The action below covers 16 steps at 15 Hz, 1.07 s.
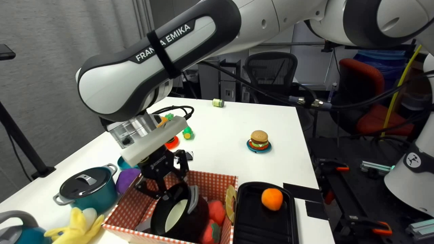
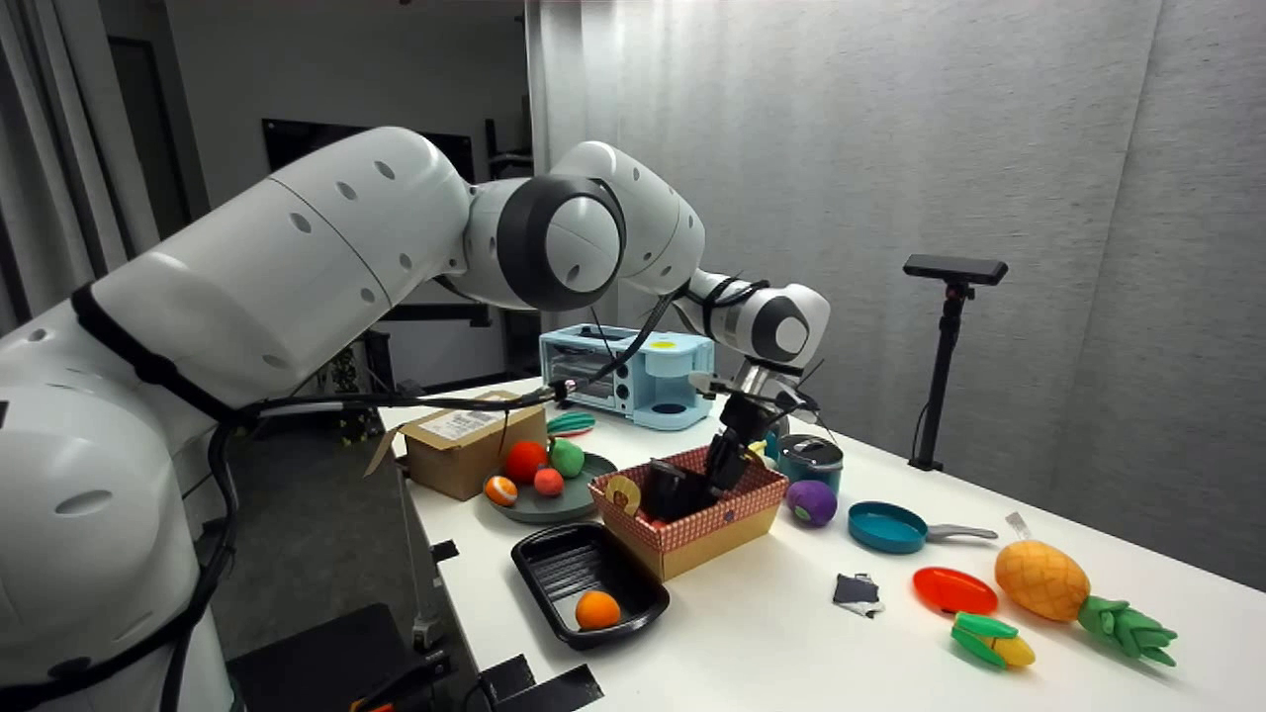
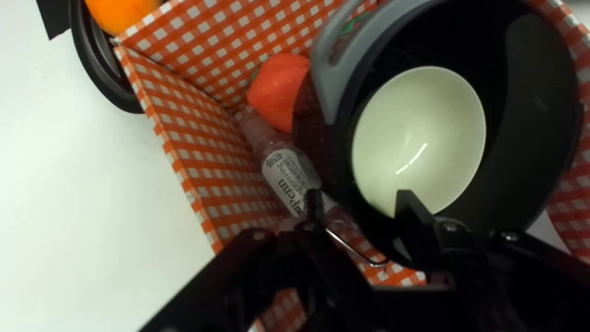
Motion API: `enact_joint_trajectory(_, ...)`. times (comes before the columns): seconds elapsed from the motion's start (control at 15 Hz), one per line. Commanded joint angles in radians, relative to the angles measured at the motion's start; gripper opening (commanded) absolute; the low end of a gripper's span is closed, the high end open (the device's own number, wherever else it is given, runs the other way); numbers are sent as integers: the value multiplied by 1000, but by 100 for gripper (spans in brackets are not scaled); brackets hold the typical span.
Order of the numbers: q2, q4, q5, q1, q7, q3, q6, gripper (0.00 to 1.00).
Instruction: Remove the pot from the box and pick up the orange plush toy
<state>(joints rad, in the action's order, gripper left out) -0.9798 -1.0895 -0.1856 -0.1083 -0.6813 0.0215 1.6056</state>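
Observation:
The black pot point(image 1: 195, 218) lies tilted in the red-and-white checked box point(image 1: 217, 181), with a pale round inside; its grey handle shows in the wrist view point(image 3: 339, 74). The pot point(image 2: 675, 491) and box point(image 2: 682, 534) also show in an exterior view. My gripper point(image 3: 360, 203) is open at the pot's rim. One finger is over the inside of the pot, the other outside it, with a gap to the wall. The gripper point(image 1: 173, 194) reaches down into the box. A round orange toy point(image 1: 272, 199) lies in the black tray point(image 2: 554, 554); whether it is plush is unclear.
Red toys point(image 1: 216, 212) and a clear bottle point(image 3: 292, 180) lie in the box beside the pot. A teal lidded pot point(image 1: 90, 189), a purple toy point(image 2: 812, 502) and a yellow toy point(image 1: 76, 227) stand near the box. A grey plate of toy fruit point(image 2: 544, 506) is beside it.

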Motion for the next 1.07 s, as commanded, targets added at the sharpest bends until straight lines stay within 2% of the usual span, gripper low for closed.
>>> enact_joint_trajectory(0.0,-8,64,6,-4,-22,6,-38,13)
enact_joint_trajectory(0.13,6,70,12,-5,-24,11,-33,1)
enact_joint_trajectory(0.2,13,72,14,-5,-25,13,-31,0)
enact_joint_trajectory(0.6,80,61,37,-4,-38,33,-4,1)
enact_joint_trajectory(1.0,168,0,54,4,-56,54,51,1)
